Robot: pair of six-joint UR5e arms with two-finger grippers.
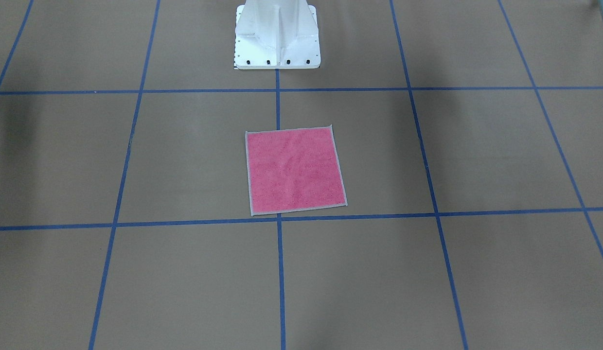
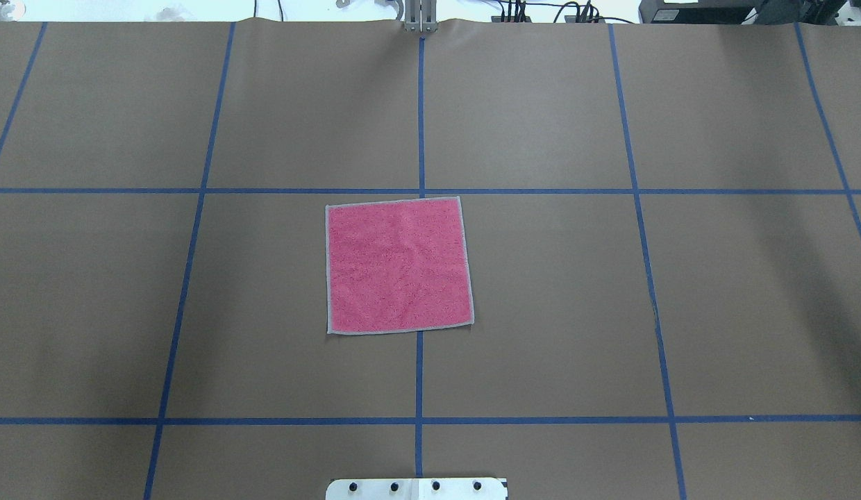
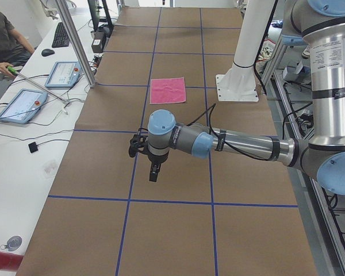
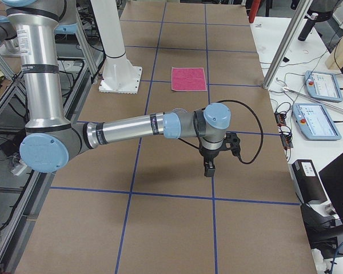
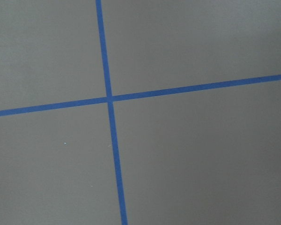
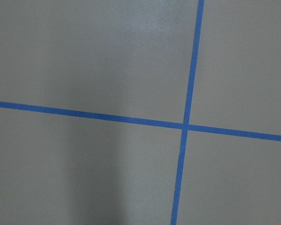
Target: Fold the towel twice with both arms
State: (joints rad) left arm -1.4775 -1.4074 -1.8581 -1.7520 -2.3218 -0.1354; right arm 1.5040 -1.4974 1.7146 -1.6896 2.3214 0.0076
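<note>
The towel [image 1: 295, 170] lies flat and unfolded, pink face up, at the table's middle; it also shows in the overhead view [image 2: 398, 266] and both side views [image 3: 168, 90] [image 4: 188, 79]. My left gripper [image 3: 153, 172] points down over bare table, far from the towel toward the table's left end. My right gripper [image 4: 208, 168] points down likewise toward the right end. I cannot tell whether either is open or shut. Both wrist views show only brown table and a blue tape cross.
The white base pedestal [image 1: 277, 39] stands at the robot side of the table [image 2: 416, 488]. Blue tape lines [image 2: 421, 191] grid the brown surface. A metal post [image 3: 75, 40] and teach pendants [image 3: 20, 104] [image 4: 317, 120] stand on the operators' side.
</note>
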